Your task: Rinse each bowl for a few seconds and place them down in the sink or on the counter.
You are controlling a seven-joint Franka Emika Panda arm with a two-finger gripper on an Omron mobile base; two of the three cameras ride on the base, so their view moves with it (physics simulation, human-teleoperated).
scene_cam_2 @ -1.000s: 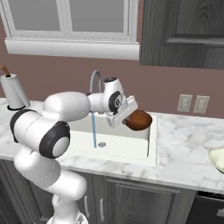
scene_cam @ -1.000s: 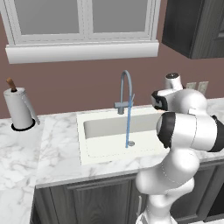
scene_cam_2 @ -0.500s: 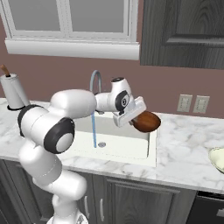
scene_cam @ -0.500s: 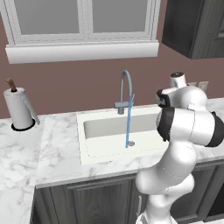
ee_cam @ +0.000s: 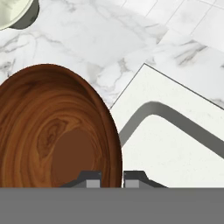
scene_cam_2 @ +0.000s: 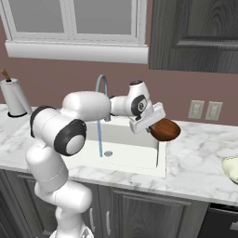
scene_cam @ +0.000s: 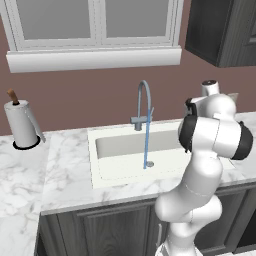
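While the glossy reddish-brown round bowl [scene_cam_2: 165,130] hangs off the end of the arm, the step in hand looks like the putting-down part of the task: the bowl is away from the water and out over the right edge of the basin. The two-finger gripper [scene_cam_2: 149,123] is pinched narrow on the bowl's rim, and in the hand view its dark finger tips [ee_cam: 92,178] straddle that rim, one on the inner side and one on the outer. From there the bowl [ee_cam: 54,131] shows its wood-grained hollow, standing tilted on edge rather than level.

Nearest the robot runs the front strip of the white marble tabletop with grey veins [scene_cam_2: 195,172]. Beyond it lies the wide off-white rectangular sink [scene_cam_2: 135,155], and the bowl is held above the seam where the sink's right rim meets the tabletop, touching neither. A thin blue stream of water [scene_cam_2: 100,139] falls from the grey gooseneck faucet [scene_cam: 144,102] well to the left of the bowl. A pale greenish dish [scene_cam_2: 231,168] sits on the tabletop near the right edge, apart from the bowl.

I judge the next move calls for carrying the bowl slightly further right, lowering it until it rests on the marble, then parting the fingers. Levelling it first would keep it from rolling. At the far left stands a white paper-towel roll [scene_cam: 21,129].
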